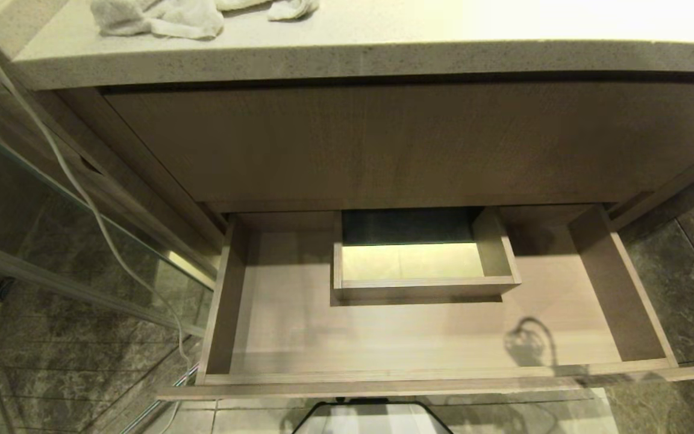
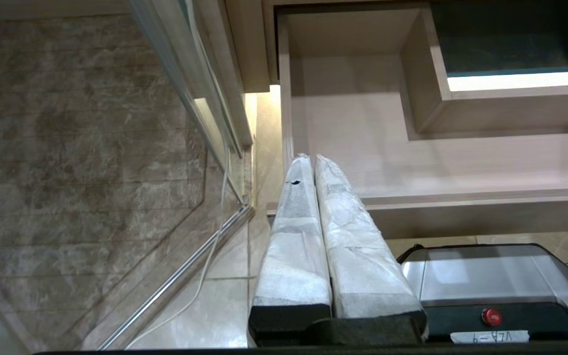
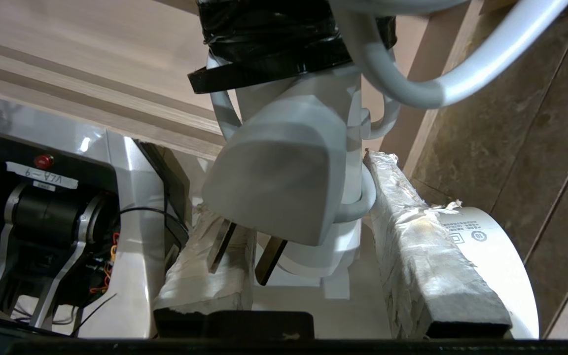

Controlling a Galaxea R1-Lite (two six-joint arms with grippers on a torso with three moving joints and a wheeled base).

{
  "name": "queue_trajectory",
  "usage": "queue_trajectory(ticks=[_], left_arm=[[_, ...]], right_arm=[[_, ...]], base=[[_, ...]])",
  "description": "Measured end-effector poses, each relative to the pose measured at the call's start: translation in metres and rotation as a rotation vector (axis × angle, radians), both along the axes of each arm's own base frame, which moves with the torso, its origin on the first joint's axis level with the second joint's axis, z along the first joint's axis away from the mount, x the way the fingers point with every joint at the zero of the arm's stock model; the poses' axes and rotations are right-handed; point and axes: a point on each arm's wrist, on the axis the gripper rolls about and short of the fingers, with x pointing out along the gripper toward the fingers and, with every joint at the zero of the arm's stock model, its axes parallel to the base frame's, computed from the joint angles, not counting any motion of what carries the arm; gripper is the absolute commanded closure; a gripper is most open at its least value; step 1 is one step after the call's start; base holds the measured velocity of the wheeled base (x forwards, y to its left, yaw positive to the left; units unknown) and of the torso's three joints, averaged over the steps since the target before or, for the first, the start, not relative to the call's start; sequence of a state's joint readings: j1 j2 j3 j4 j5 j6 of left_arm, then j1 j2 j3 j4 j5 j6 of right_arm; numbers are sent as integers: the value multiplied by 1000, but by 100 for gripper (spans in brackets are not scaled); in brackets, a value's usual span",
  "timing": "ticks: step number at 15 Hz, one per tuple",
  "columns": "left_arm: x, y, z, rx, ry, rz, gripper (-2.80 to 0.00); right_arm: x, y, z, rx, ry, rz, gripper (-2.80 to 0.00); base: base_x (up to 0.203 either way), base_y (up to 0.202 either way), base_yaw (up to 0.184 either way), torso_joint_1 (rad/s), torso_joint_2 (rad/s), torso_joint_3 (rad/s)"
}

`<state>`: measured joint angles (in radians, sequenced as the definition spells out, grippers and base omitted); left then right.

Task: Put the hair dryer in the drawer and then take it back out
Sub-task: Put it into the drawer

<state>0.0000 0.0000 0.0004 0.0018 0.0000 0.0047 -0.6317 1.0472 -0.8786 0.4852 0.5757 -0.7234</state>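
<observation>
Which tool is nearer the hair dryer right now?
Right. The right tool is clamped on the hair dryer, off the drawer's right end. The left tool is shut and empty by the drawer's left front corner.

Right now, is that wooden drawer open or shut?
Open. The drawer is pulled out from under the counter, its floor bare around the boxed cutout; nothing lies inside.

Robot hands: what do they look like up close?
Each hand has two long, flat fingers wrapped in crinkly white tape, fixed into a black base. On the left hand one finger's wrap has a small dark tear. The right hand's wrapping looks more rumpled and frayed.
</observation>
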Motion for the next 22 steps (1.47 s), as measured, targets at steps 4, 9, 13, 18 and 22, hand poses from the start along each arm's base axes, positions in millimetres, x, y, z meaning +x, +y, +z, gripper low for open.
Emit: queue_trajectory(ticks=[4,9,13,18,22], left_arm=[[0,0,0,0,-1,0,0],[0,0,0,0,-1,0,0],[0,0,0,0,1,0,0],[0,0,0,0,-1,0,0],[0,0,0,0,-1,0,0]], right_arm=[[-1,1,-6,9,16,2,0],[-3,3,-14,17,36,7,0],[-4,4,-17,22,44,8,0],[-3,3,-21,35,60,6,0],[2,-1,-26,111,106,-30,0]], base=[[0,0,0,-35,57,22],[0,0,0,-124,204,63],[0,0,0,-150,257,92],[0,0,0,14,47,75],[0,0,0,48,6,42]])
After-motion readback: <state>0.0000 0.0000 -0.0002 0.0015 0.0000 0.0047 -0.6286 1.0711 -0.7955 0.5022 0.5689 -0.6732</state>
